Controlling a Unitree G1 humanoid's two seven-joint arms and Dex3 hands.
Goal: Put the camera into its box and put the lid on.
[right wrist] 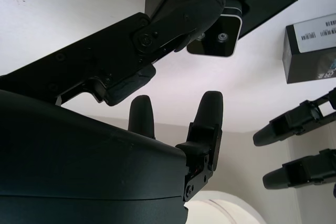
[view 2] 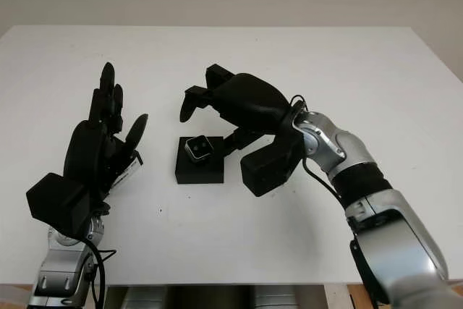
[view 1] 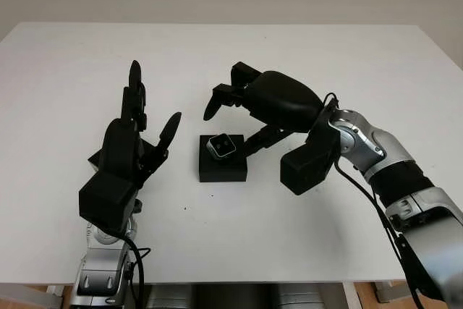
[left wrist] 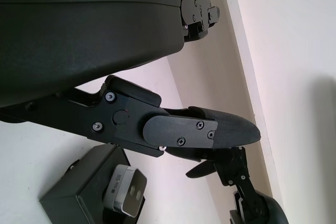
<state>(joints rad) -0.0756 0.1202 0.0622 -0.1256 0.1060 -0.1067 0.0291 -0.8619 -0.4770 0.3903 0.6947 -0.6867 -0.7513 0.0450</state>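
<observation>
A small silver-and-black camera point(view 1: 221, 145) sits tilted in the top of a black box point(view 1: 223, 168) at the table's middle. My right hand point(view 1: 230, 124) hovers open just behind and to the right of it. Its thumb point(right wrist: 210, 3) reaches down to the camera's edge, while the other fingers point(view 1: 214, 104) stick out above without closing on it. The box lid point(right wrist: 310, 51), black with a white label, lies left of the box and is partly hidden behind my left hand point(view 1: 148, 124). That hand is raised and open.
The white table point(view 1: 289, 236) extends widely around the box, with its far edge against a pale wall. My right forearm point(view 1: 362, 146) crosses the table's right side.
</observation>
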